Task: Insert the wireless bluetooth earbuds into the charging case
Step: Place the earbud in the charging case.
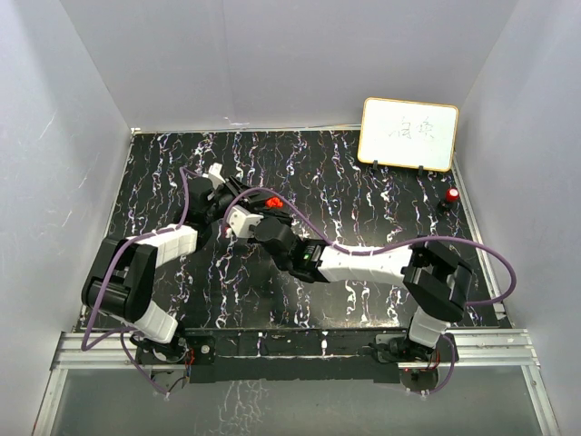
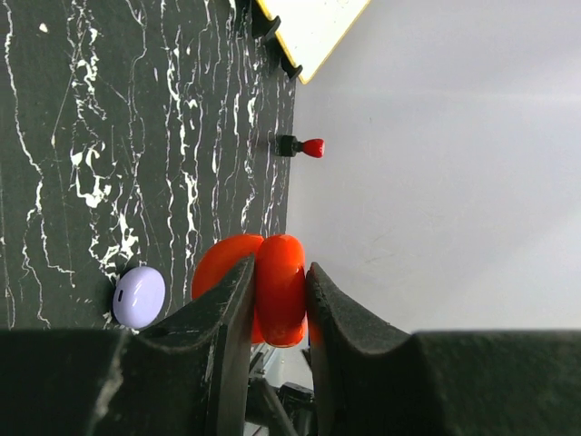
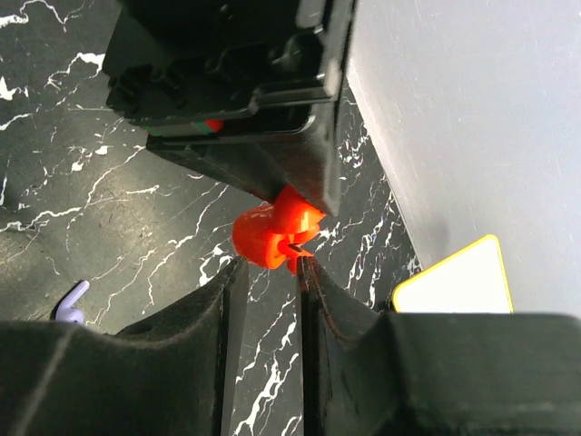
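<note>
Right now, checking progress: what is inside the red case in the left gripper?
Only the outer shells of the red case show, pinched edge-on in the left gripper. From the right wrist, a dark gap shows between its halves; whether anything sits inside is hidden.

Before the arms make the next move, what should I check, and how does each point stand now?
1. Left pincer shut on the red case: ok.
2. Right pincer tips lined up at that case: ok.
3. Right pincer empty or holding something: cannot tell.
4. Anything seated inside the red case: cannot tell.
5. Purple earbud in a case: not ok, it lies on the table.
6. Lavender case free of both pincers: ok.
</note>
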Robot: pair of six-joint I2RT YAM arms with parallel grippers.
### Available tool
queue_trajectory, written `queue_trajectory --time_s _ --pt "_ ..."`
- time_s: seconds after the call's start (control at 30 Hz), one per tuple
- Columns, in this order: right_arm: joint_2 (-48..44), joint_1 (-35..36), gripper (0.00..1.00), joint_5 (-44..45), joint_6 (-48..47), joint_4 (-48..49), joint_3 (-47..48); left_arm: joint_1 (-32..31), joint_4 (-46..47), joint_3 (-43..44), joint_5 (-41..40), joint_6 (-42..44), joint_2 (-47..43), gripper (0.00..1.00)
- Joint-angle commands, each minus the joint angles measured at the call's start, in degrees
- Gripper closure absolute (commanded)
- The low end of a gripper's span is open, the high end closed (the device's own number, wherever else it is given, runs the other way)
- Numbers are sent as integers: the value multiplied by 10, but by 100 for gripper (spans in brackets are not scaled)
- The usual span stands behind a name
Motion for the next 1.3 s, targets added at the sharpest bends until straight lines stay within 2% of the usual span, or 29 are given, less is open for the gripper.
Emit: queue_trajectory --time_s 0.0,0.2,0.43,0.53,0.67,0.8,1.07,1.27 --pt "-40 3 73 -4 14 17 19 -3 11 18 5 -4 6 100" --pt "-64 3 69 -5 25 17 17 -3 19 17 3 -6 15 100" --pt "-99 -1 53 20 71 16 21 -3 41 8 4 -11 17 100" --pt "-111 -22 49 17 137 -20 34 -3 57 2 8 -15 14 100" --pt "-141 -88 44 -53 251 -68 37 -3 99 -16 11 -24 6 100" --pt "-187 -160 40 -140 328 -66 4 -3 127 -27 19 -28 3 100" --pt "-218 -248 36 -279 392 -49 -44 -3 235 -57 45 -60 6 100" --pt "-219 -267 37 -298 433 -16 -70 -2 350 -68 64 -117 42 100"
